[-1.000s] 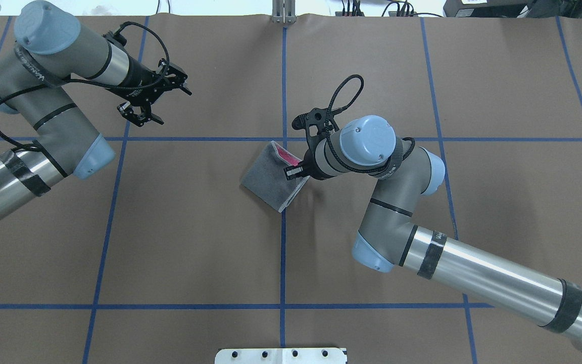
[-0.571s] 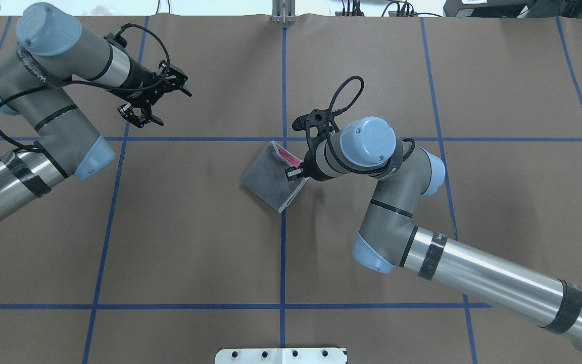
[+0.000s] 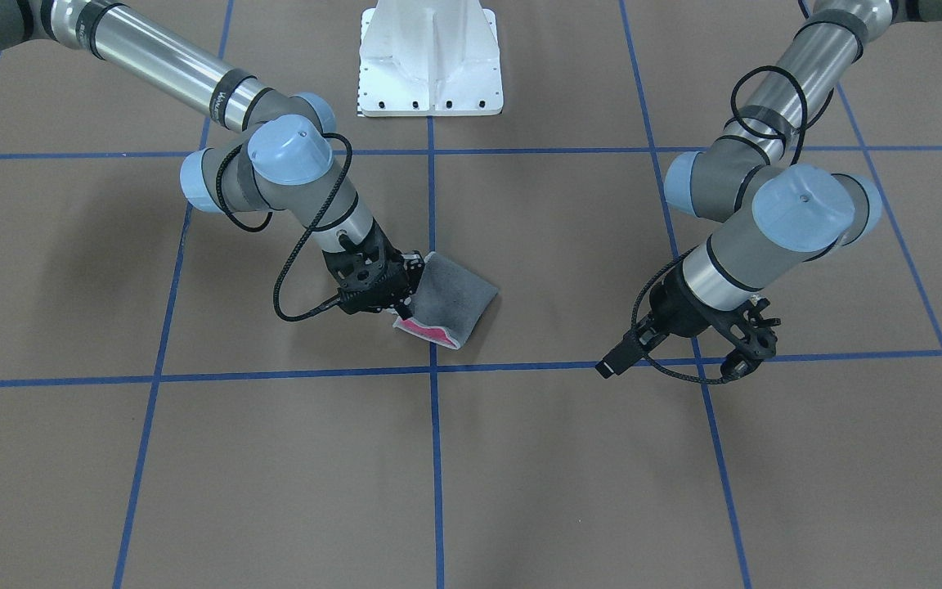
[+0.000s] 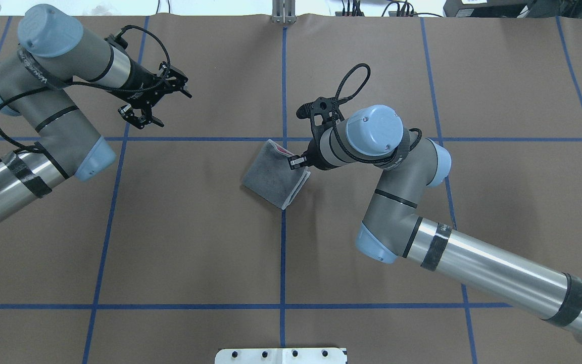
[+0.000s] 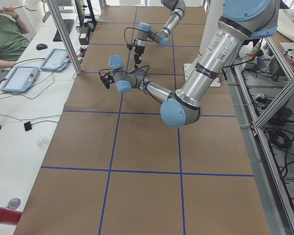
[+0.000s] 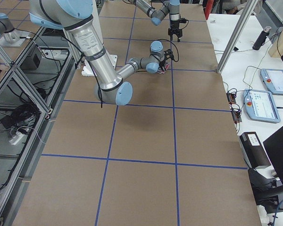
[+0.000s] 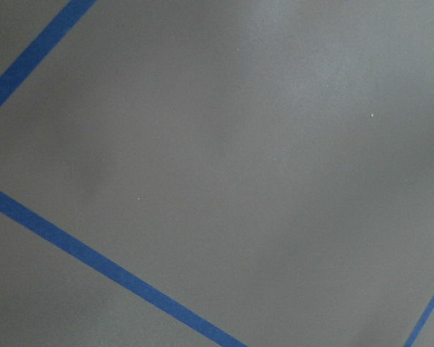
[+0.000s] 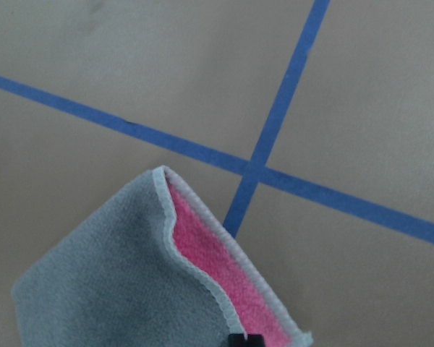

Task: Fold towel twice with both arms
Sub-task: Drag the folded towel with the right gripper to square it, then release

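So the tabletop (image 4: 195,242) is wrapped in brown paper with blue tape lines (image 4: 283,253) making a big grid. A white metal pedestal (image 3: 428,57) is bolted at the robot's edge. On the white side bench: someone in a green shirt (image 5: 5,36), two light-blue tablets (image 5: 19,78), a black mouse (image 5: 41,46) and a black keyboard (image 5: 68,27).

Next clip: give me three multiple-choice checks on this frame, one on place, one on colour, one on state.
1. Which gripper is at the towel? A left; B right; C both.
2. What colour peeks from between the folded layers? A pink; B green; C yellow.
3. The left gripper is: A shut on cloth; B open and empty; C out of view.
Key: B, the right gripper is at the towel's edge; A, a pink strip shows in the right wrist view; B, its fingers stand apart over bare table.
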`<move>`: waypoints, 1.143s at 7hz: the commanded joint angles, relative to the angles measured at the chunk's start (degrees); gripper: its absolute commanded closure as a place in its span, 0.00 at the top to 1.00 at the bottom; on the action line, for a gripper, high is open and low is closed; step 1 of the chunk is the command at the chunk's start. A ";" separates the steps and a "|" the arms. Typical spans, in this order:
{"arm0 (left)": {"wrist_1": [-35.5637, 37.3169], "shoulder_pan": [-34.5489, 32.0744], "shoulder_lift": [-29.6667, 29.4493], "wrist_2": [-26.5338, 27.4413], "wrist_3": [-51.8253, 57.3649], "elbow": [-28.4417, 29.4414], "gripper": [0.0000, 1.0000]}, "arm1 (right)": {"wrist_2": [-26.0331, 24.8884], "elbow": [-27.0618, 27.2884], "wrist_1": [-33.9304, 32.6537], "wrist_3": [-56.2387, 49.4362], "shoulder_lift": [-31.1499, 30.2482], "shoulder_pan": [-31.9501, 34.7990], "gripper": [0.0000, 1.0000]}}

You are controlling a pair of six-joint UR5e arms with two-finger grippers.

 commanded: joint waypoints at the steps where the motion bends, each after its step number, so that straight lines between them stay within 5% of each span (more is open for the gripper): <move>1: 0.00 0.10 -0.08 0.00 -0.03 0.10 1.00 | 0.01 -0.03 -0.32 -0.07 -0.03 1.24 0.00; 5: 0.00 0.19 -0.16 0.09 -0.12 0.10 1.00 | -0.08 -0.56 -0.50 0.11 0.15 2.03 0.00; 6: 0.00 0.19 -0.08 0.09 -0.03 0.10 1.00 | 0.36 -0.56 -0.76 1.67 1.63 3.51 0.99; 8: 0.00 0.10 -0.25 0.09 0.14 0.01 1.00 | 3.33 -0.56 -3.48 3.54 2.70 7.46 0.99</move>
